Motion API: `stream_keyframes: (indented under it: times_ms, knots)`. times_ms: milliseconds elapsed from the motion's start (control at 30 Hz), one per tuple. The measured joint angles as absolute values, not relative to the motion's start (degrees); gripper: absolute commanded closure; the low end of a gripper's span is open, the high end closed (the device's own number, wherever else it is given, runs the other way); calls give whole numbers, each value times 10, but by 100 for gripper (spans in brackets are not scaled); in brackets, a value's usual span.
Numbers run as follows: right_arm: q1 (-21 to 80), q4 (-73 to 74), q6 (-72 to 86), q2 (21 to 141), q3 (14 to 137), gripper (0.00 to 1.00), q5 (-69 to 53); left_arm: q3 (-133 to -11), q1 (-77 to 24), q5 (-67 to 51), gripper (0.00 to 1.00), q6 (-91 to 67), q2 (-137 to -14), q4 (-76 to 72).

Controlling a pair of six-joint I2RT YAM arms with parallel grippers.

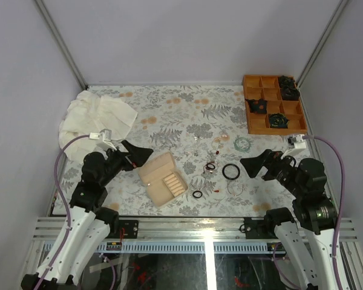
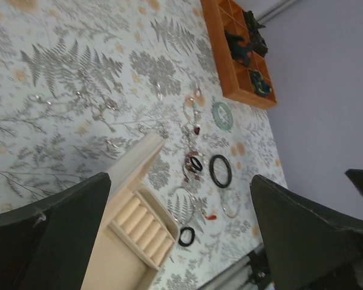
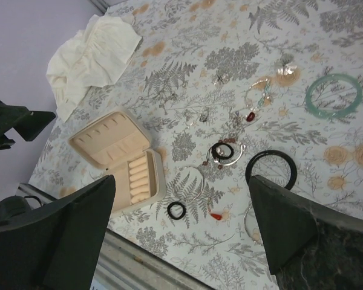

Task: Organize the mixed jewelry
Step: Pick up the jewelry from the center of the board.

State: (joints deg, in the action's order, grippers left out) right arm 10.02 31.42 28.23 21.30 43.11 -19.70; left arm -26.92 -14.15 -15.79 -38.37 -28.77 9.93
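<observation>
The left claw [image 1: 135, 157] sits released beside the beige box [image 1: 163, 179]; the right claw [image 1: 255, 165], likewise released, is near the mixed jewelry [image 1: 221, 164] on the desk [image 1: 169, 124].

Scattered jewelry [image 1: 210, 166] — beside open box [image 1: 163, 178]

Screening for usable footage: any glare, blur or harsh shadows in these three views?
Top external: even soft light, faint shadows, one glare streak across the near rail. Left wrist: tilted, left end effector's fingers dark and soft, jewelry readable. Right wrist: sharpest, black bangle crisp, right end effector's fingers underexposed.
</observation>
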Motion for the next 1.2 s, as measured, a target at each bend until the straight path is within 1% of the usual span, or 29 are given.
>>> stream_keyframes:
  times_ms: [133,267,367,467,633,733,867,967,1100,1200]
  knots:
    - [100,348,302,204,435,1,-194,-267,-141,-188,0,-411,-286,103]
    - [101,376,329,145,437,1,-164,-293,-141,-197,0,-421,-298,124]
    - [101,399,348,99,450,0,-135,-327,-141,-198,0,-427,-328,160]
    - [101,417,357,102,473,1,-123,-364,-141,-219,0,-426,-385,189]
    - [101,431,381,152,491,1,-116,-382,-141,-285,0,-403,-462,203]
    - [101,424,406,179,491,1,-125,-382,-141,-313,0,-402,-481,200]
    - [101,378,434,215,493,1,-167,-385,-141,-330,0,-418,-481,179]
    - [101,357,427,287,510,1,-211,-397,-141,-337,0,-429,-480,157]
    - [101,349,395,372,539,1,-232,-433,-141,-334,0,-431,-464,147]
    - [101,348,387,382,535,1,-233,-450,-141,-326,0,-432,-429,147]
